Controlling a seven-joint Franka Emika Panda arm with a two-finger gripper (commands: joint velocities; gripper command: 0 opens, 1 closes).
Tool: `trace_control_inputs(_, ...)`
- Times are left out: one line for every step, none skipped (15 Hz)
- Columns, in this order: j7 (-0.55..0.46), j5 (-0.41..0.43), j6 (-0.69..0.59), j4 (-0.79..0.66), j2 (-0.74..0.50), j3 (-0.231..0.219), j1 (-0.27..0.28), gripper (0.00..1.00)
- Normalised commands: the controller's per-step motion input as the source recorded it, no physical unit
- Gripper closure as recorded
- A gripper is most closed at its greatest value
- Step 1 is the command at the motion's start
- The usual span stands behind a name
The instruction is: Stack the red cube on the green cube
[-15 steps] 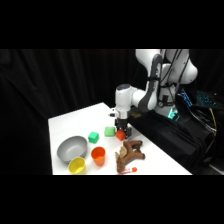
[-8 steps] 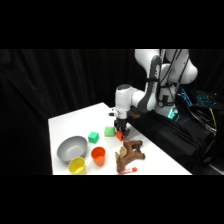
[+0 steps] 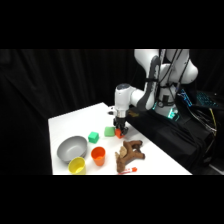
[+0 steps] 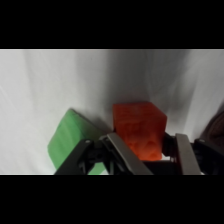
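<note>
Gripper sits low over the red cube, its two fingers spread and straddling the cube, one on each side. It looks open, with no clear sign of a squeeze yet, though whether the pads already touch the cube's faces is hard to tell. In the side view the gripper comes straight down onto the tabletop near its far edge, and much of the red cube shows at its tips.

Just beside the red cube, nearly touching it, lies a green cube; in the side view this is the paler one. The darker green cube, the stacking target, sits a little apart from it, nearer the grey bowl. An orange cup, a yellow cup and a brown plush toy stand nearer the camera.

By my reading, the step in hand is the grasp: the gripper is in place around the cube but has not lifted it. Next it needs to close squarely on the red cube without nudging the pale neighbour, lift clear, carry over past the pale cube to the darker one, and lower with the edges lined up before letting go.
</note>
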Motion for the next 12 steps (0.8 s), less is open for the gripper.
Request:
trace_control_inputs(0.34, -0.311, -0.36, -0.21, -0.59, -0.335, 0.348, 0.73)
trace_control_inputs(0.37, -0.351, -0.40, -0.18, -0.60, -0.300, 0.309, 0.73)
trace_control_inputs(0.38, -0.380, -0.46, -0.14, -0.62, -0.232, 0.238, 0.73)
trace_control_inputs(0.36, -0.372, -0.49, -0.10, -0.61, -0.128, 0.131, 0.73)
trace_control_inputs(0.32, -0.324, -0.51, -0.06, -0.60, -0.023, 0.023, 0.73)
trace_control_inputs(0.26, -0.253, -0.52, -0.02, -0.56, 0.065, -0.067, 0.73)
trace_control_inputs(0.18, -0.162, -0.51, 0.02, -0.52, 0.144, -0.139, 0.73)
trace_control_inputs(0.13, -0.102, -0.49, 0.05, -0.46, 0.186, -0.184, 0.73)
trace_control_inputs(0.05, -0.015, -0.50, 0.12, -0.40, 0.213, -0.218, 0.73)
trace_control_inputs(-0.02, 0.064, -0.49, 0.17, -0.34, 0.220, -0.231, 0.73)
trace_control_inputs(-0.07, 0.129, -0.46, 0.23, -0.27, 0.213, -0.227, 0.73)
trace_control_inputs(-0.09, 0.176, -0.42, 0.27, -0.20, 0.196, -0.215, 0.73)
